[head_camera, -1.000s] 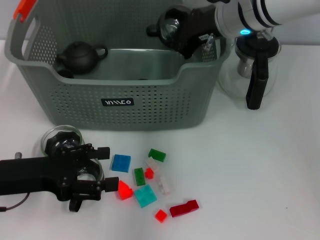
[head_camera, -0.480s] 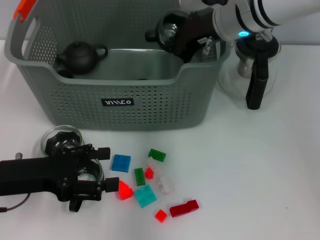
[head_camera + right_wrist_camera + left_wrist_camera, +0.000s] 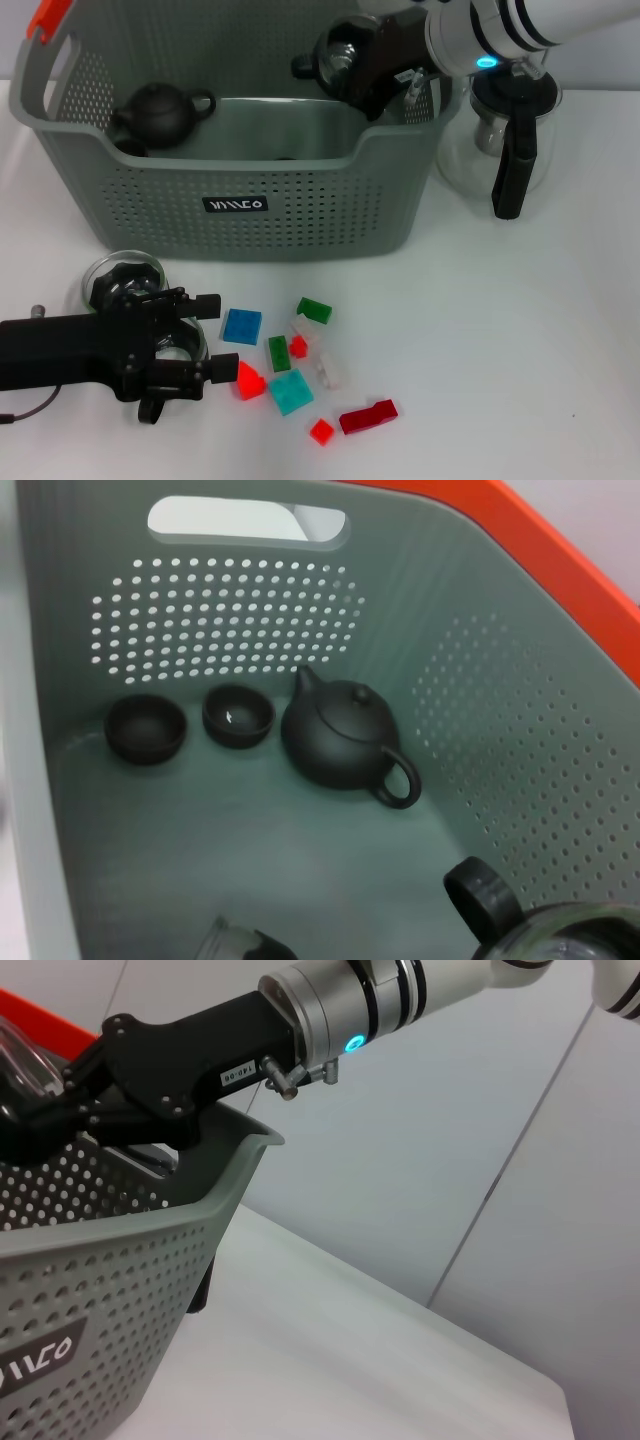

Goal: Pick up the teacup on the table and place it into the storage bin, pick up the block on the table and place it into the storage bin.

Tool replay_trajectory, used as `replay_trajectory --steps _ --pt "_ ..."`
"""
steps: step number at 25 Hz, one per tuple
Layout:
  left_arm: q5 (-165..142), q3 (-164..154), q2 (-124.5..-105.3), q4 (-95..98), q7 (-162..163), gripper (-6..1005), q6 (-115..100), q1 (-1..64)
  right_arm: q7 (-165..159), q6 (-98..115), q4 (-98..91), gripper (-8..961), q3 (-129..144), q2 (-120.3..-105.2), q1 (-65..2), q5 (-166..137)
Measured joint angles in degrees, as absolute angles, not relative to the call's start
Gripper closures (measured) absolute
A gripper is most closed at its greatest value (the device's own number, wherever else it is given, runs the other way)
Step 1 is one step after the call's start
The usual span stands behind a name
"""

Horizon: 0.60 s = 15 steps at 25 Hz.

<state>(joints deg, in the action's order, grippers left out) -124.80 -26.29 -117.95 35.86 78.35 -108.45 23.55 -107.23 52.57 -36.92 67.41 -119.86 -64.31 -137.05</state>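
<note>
My right gripper (image 3: 358, 58) hangs over the back right corner of the grey storage bin (image 3: 250, 170), shut on a clear glass teacup (image 3: 338, 52) with a black rim. Its glass edge and black ring show in the right wrist view as the teacup (image 3: 560, 930), above the bin's floor. My left gripper (image 3: 216, 336) hangs above the white table (image 3: 500, 330) in front of the bin, open. A red block (image 3: 248, 381) sits just off its nearer fingertip and a blue block (image 3: 241, 326) just ahead of the gap.
Inside the bin are a black teapot (image 3: 335, 735) and two small dark cups (image 3: 145, 727). A glass pitcher (image 3: 510, 130) with a black lid stands right of the bin. More blocks, green (image 3: 314, 310), teal (image 3: 290, 391) and dark red (image 3: 368, 416), lie scattered. Another glass cup (image 3: 120, 272) sits under my left arm.
The right gripper has shifted only slightly with the glass teacup over the bin's back right corner. The left arm and the blocks have not moved.
</note>
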Motion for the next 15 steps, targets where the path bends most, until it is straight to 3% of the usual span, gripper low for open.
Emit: replay_trajectory --steps 8,15 --pt "-124.8 -26.06 -117.88 35.86 78.39 49 -108.41 23.56 -107.34 52.73 -37.48 832 67.5 -119.89 -64.39 -137.75" --pt "-124.42 -25.71 -117.78 36.02 78.36 49 -108.76 23.55 -108.29 52.61 -42.93 533 67.5 -120.11 -62.62 -137.74"
